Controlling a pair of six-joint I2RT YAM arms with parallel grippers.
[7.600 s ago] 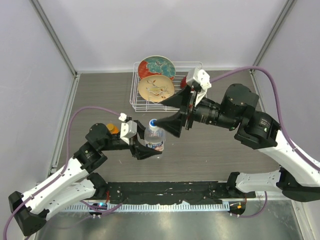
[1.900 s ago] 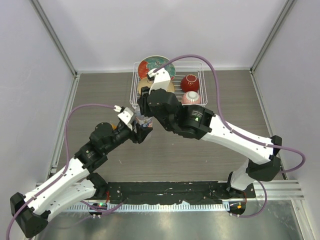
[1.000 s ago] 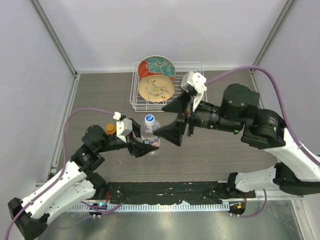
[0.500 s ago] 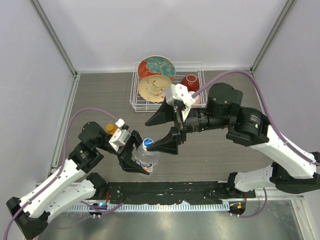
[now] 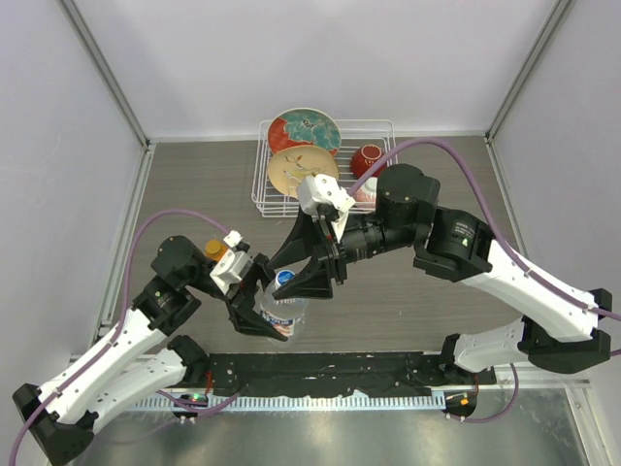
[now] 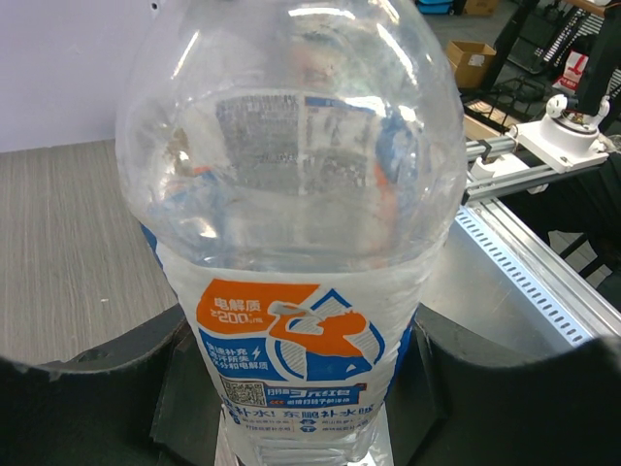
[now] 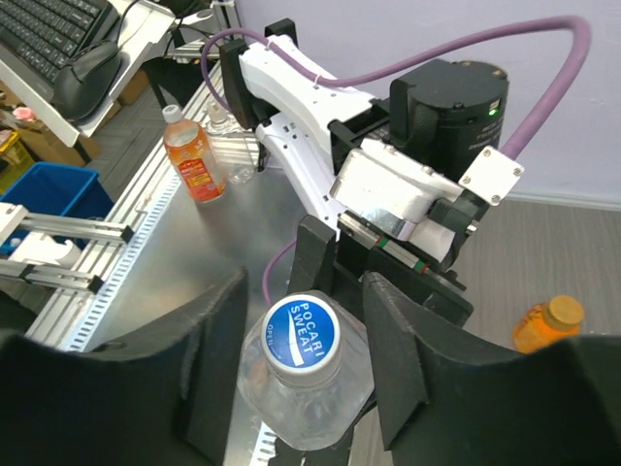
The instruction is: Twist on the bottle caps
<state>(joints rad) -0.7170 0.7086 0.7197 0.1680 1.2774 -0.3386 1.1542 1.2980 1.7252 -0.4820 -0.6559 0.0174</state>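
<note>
Since the moment before, my right gripper [image 7: 303,301] had swung in and narrowed over the cap [image 7: 303,335]. Its fingers stood either side of the cap with gaps showing, so they gripped nothing. My left gripper [image 6: 301,388] was clamped on the clear bottle [image 6: 291,243] by the desk's [image 5: 194,184] near edge. Only the right wrist view let me read the blue cap top: POCARI SWEAT. Only the left wrist view showed the label [image 6: 291,340] readably: orange and blue, Chinese characters, "200", a QR code. The orange bottle [image 5: 218,250] stood capped close by my left arm. At the far edge sat the dish rack [image 5: 264,189] holding plates [image 5: 304,131] and a red bowl [image 5: 369,158].
</note>
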